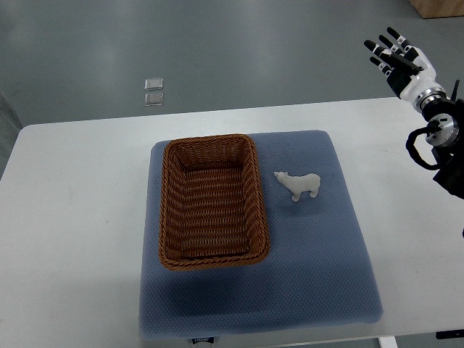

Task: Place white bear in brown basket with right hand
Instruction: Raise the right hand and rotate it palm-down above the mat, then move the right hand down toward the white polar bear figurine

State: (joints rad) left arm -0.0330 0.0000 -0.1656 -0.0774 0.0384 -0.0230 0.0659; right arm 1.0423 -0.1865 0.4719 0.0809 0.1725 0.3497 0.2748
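A small white bear (299,184) stands on the blue mat (319,268), just right of the brown wicker basket (170,203). The basket is rectangular and holds nothing. My right hand (395,54) is raised at the upper right, beyond the table's far edge, well away from the bear. Its fingers are spread and hold nothing. The right arm (438,130) comes in along the right edge.
The mat lies on a white table (72,217). Grey floor stretches beyond the far edge, with two small clear squares (154,91) on it. A brown box corner (438,7) shows at the top right.
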